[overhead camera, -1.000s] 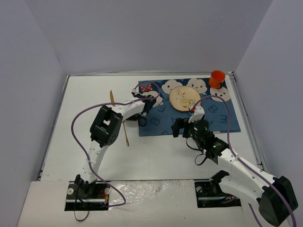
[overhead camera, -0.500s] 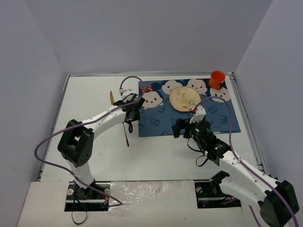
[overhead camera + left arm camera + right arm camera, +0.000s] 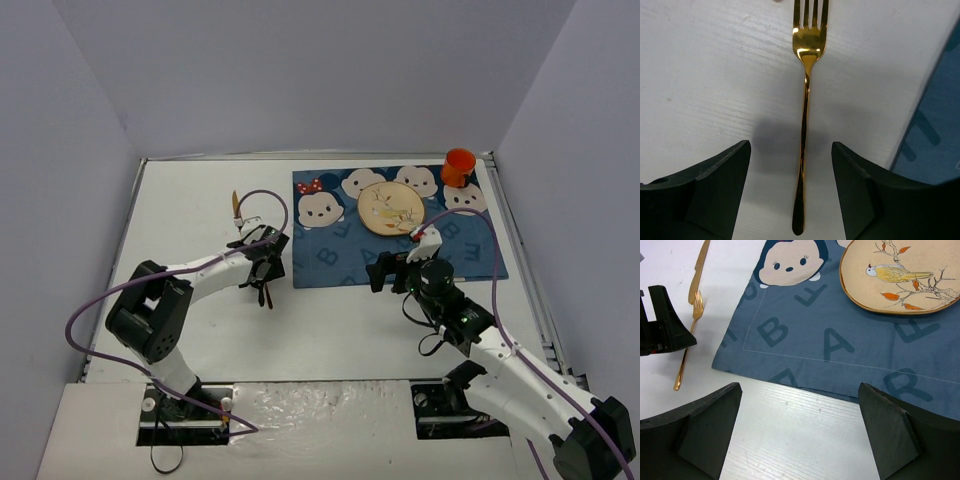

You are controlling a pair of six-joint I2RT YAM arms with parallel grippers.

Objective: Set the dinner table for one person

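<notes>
Straddles, with part-open, empty left gripper [image 3: 791,148], a thin, stiff, likely slick gold fork [image 3: 810,42] lying flat between the jaws, best pinched mid-handle.

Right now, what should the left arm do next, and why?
Probably lower the left gripper and close on the fork. Its jaws stand open either side of the handle, which lies flat on the table beside the mat, not yet gripped.
</notes>
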